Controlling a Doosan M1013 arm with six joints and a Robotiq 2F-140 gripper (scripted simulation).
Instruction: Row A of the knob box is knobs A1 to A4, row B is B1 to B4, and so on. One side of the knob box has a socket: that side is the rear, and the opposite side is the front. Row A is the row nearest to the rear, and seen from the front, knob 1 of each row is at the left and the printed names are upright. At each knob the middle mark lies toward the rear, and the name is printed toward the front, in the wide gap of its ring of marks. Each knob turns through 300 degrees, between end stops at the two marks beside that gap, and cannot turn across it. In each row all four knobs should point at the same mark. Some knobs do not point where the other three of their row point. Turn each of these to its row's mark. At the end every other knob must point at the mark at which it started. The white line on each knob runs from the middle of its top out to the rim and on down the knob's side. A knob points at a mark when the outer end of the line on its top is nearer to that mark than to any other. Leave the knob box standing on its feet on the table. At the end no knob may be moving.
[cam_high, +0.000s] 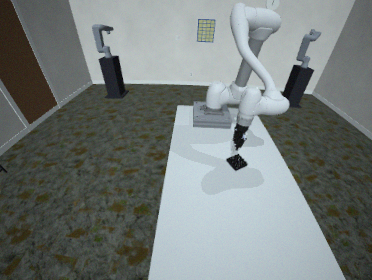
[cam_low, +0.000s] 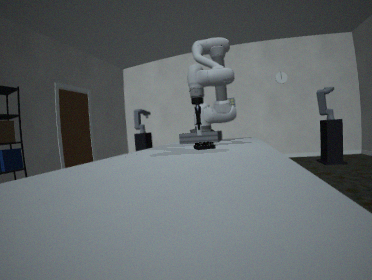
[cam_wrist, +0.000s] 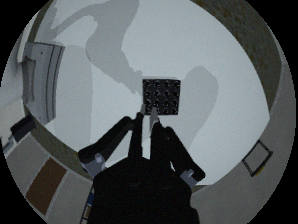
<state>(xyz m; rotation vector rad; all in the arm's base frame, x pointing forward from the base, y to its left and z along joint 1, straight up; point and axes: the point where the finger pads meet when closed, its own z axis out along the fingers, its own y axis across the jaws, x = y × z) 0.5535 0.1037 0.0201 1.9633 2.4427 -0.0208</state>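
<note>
The knob box (cam_high: 234, 166) (cam_low: 204, 146) (cam_wrist: 162, 95) is a small black square box with rows of dark knobs. It stands flat on the white table (cam_high: 225, 225) (cam_low: 200, 210) (cam_wrist: 206, 36), a little in front of the arm's base. The knob lines and printed names are too small to read. My gripper (cam_high: 234, 148) (cam_low: 198, 125) (cam_wrist: 147, 110) hangs above the box's edge with a gap between it and the box. It points down, its fingers nearly together with nothing between them.
The arm's grey base plate (cam_high: 212, 116) sits at the table's far end. Two other arms on dark pedestals (cam_high: 112, 75) (cam_high: 298, 82) stand by the back wall. A shelf (cam_low: 10, 130) and a door (cam_low: 74, 127) are off to the side.
</note>
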